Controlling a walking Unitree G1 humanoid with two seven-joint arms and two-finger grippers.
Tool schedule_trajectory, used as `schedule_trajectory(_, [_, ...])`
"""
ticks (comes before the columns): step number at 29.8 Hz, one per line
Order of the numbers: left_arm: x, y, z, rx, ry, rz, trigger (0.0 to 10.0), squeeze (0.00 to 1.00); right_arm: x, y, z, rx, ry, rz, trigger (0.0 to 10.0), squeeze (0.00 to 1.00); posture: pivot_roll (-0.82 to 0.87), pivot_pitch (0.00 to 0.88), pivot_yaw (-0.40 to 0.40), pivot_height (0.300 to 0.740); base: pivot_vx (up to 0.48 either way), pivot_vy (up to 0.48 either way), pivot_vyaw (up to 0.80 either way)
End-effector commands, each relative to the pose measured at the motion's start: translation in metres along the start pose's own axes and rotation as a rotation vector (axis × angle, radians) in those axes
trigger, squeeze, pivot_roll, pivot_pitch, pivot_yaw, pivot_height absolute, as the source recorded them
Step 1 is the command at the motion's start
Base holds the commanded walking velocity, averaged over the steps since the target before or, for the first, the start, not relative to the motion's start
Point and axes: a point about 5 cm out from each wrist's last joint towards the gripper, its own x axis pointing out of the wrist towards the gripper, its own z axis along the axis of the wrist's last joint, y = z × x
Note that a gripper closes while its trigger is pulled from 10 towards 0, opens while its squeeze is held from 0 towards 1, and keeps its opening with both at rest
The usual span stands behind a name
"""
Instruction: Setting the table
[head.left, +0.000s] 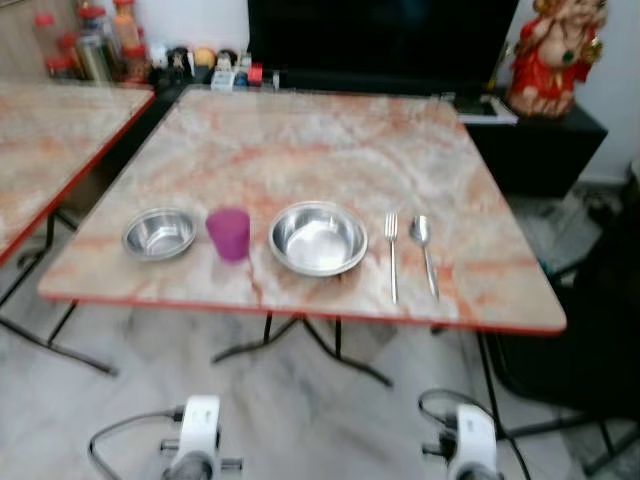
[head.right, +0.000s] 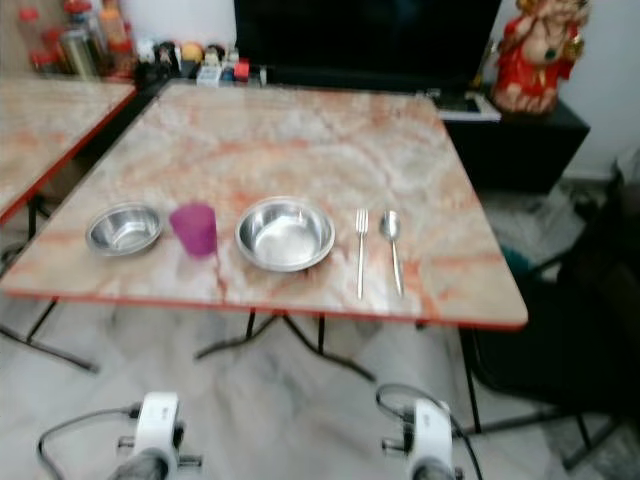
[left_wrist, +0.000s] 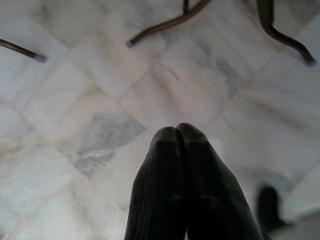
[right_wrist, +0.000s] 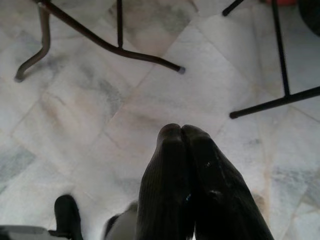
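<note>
Along the near edge of the table (head.left: 330, 130), left to right: small bowl (head.left: 159, 233), purple cup (head.left: 229, 234) just beside it, big bowl (head.left: 318, 238), then fork (head.left: 392, 256) and spoon (head.left: 424, 252) lying side by side. Below, hanging idle over the marble floor (left_wrist: 90, 150): left gripper (left_wrist: 179, 131) clenched on nothing, right gripper (right_wrist: 181, 131) likewise pressed closed and empty. Setting looks close to complete. Risks from here: cup light and upright, easily toppled by a low reach across it; cutlery thin and flat, hard to pinch off stone; everything near the edge, so a nudge could send a piece to the floor.
</note>
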Motion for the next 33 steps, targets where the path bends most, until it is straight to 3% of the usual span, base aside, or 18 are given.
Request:
schedule_trajectory(1, [0.0,-0.008,0.0,-0.014,-0.001,-0.012,10.0,0.0,-0.001,-0.009,0.002,-0.009,-0.004,-0.022,10.0,0.0,-0.03,0.04,-0.044,0.74,0.0,0.0,0.0])
schedule_trajectory(10, [-0.001,-0.007,-0.003,-0.022,0.004,-0.003,10.0,0.0,-0.001,-0.01,0.002,-0.011,-0.002,-0.021,10.0,0.0,-0.03,0.041,-0.046,0.74,0.0,0.0,0.0])
schedule_trajectory(18, [-0.001,0.0,0.003,-0.054,-0.054,0.046,10.0,0.0,-0.001,-0.011,0.001,-0.01,0.0,-0.022,10.0,0.0,-0.03,0.044,-0.049,0.74,0.0,0.0,0.0])
schedule_trajectory(21, [-0.004,0.019,0.02,-0.09,-0.206,0.171,10.0,0.0,-0.002,-0.013,0.0,-0.014,0.0,-0.026,10.0,0.0,-0.02,0.044,-0.052,0.74,0.0,0.0,0.0])
schedule_trajectory(23, [-0.004,0.019,0.021,-0.089,-0.211,0.175,10.0,0.0,-0.002,-0.013,0.0,-0.014,0.0,-0.026,10.0,0.0,-0.02,0.044,-0.052,0.74,0.0,0.0,0.0])
schedule_trajectory(25, [-0.014,0.03,0.035,-0.065,-0.362,0.249,10.0,0.0,-0.002,-0.014,0.001,-0.022,0.005,-0.024,10.0,0.0,-0.01,0.05,-0.061,0.74,0.0,0.0,0.0])
schedule_trajectory(33, [-0.031,0.039,0.052,-0.069,-0.524,0.314,10.0,0.0,-0.002,-0.015,0.001,-0.03,0.008,-0.021,10.0,0.0,0.0,0.056,-0.065,0.74,0.0,0.0,0.0])
